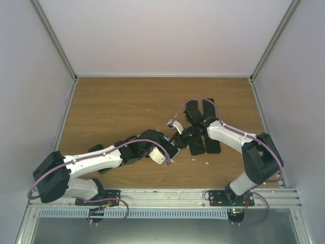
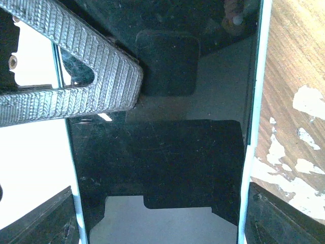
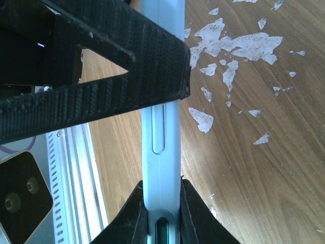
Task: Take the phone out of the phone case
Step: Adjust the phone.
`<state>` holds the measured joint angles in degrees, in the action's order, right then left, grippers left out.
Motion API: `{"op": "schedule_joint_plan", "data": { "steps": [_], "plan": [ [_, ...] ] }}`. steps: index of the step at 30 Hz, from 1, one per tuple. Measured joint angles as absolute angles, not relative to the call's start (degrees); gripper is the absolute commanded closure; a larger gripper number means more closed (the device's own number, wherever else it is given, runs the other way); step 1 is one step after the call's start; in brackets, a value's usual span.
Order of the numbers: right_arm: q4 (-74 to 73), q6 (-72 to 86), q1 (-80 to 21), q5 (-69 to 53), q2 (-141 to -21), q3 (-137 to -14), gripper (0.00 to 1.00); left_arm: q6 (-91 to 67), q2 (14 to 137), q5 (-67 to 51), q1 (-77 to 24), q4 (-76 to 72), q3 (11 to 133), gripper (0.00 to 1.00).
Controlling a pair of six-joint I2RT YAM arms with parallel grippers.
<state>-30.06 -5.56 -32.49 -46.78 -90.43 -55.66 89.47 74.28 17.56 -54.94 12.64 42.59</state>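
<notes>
Jaws of right gripper (image 3: 165,148) clamp tight on phone case (image 3: 161,15) edge

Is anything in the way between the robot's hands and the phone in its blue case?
Nothing visible is. The right gripper pinches the light-blue edge of the case, and the left gripper hugs both long sides of the phone. Only the case itself wraps the phone.

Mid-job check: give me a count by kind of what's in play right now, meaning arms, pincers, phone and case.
Arms: 2, left arm and right arm
Pincers: 2, left pincer and right pincer
Phone: 1
Phone case: 1
Total: 6
</notes>
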Motion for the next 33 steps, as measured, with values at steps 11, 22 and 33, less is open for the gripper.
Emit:
{"op": "schedule_joint_plan", "data": {
  "steps": [11, 22, 33],
  "plan": [
    [-29.8, -4.7, -28.9, -48.4, -85.0, -55.6, 1.00, 84.7, 73.8, 19.2, -54.2, 15.4, 49.5, 0.01],
    [-24.5, -0.1, -18.7, -53.5, -80.2, -55.5, 1.00, 67.1, 74.3, 11.9, -47.6, 26.9, 70.5, 0.01],
    [-12.7, 7.1, -14.5, -59.9, -75.5, -55.7, 0.99, 43.1, 79.9, -4.8, -35.7, 34.9, 86.7, 0.01]
  ]
}}
